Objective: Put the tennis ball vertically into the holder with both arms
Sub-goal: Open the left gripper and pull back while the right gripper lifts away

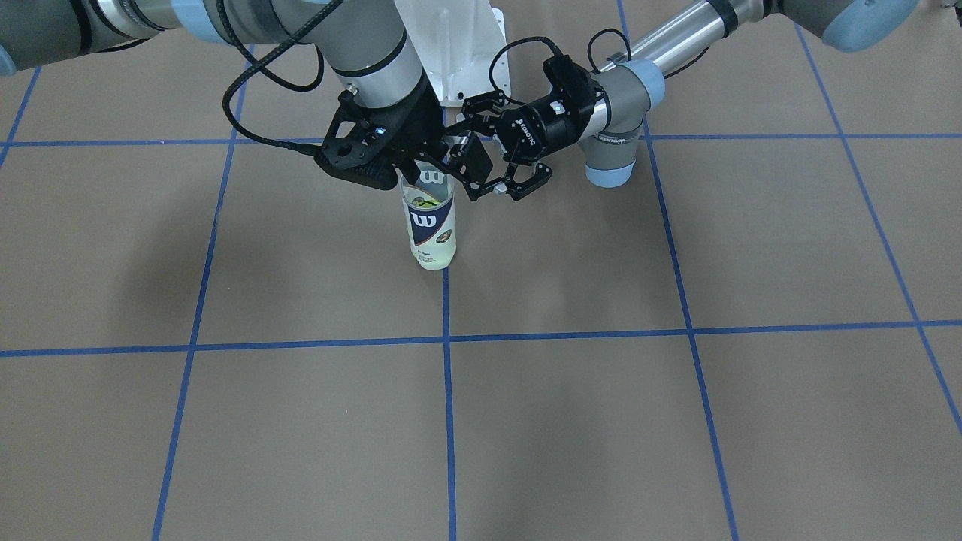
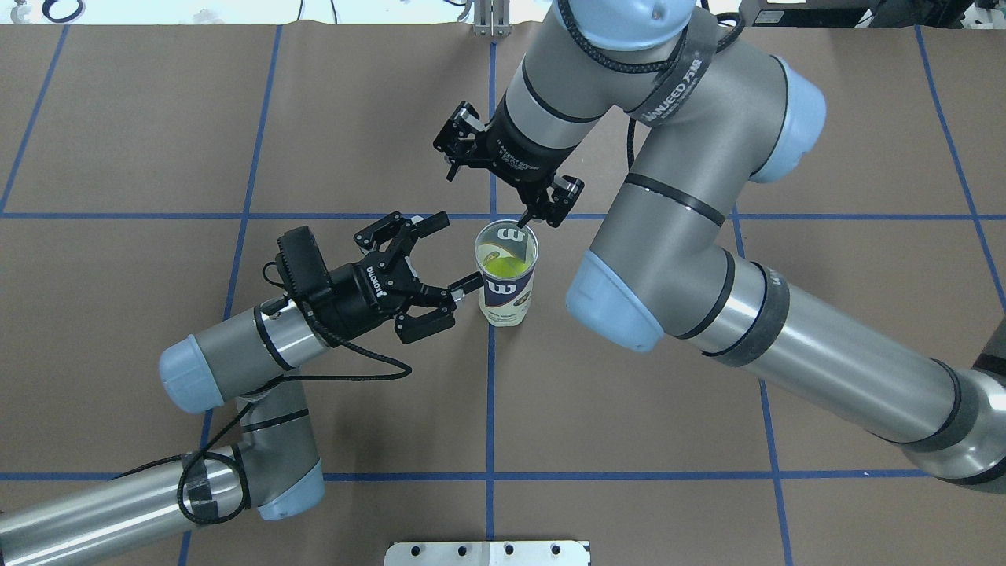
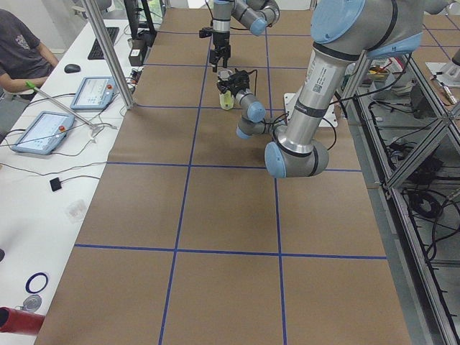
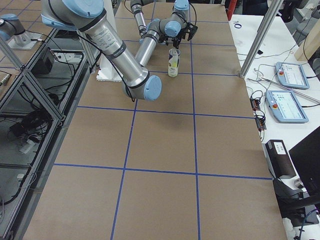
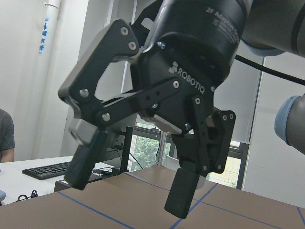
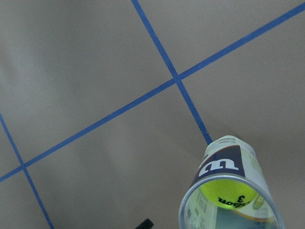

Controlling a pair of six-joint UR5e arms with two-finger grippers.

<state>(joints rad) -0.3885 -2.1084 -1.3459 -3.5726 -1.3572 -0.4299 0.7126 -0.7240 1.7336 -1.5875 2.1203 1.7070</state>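
Observation:
The holder (image 2: 507, 277), a clear can with a navy "W" label, stands upright on the table, and it also shows in the front view (image 1: 431, 225). A yellow-green tennis ball (image 2: 504, 267) lies inside it, and it shows from above in the right wrist view (image 6: 229, 193). My left gripper (image 2: 454, 251) is open and level beside the can's left side, with its near fingertip (image 2: 470, 282) close to the can wall. My right gripper (image 2: 497, 189) is open, empty and points down just beyond the can's far rim. The left wrist view shows it wide open (image 5: 136, 179).
The brown table cover (image 2: 707, 118) carries a grid of blue tape lines (image 2: 491, 409). The white robot base (image 1: 458, 45) stands behind the can. A side table with tablets (image 3: 90, 92) and a seated operator (image 3: 18, 50) lies past the table's far edge.

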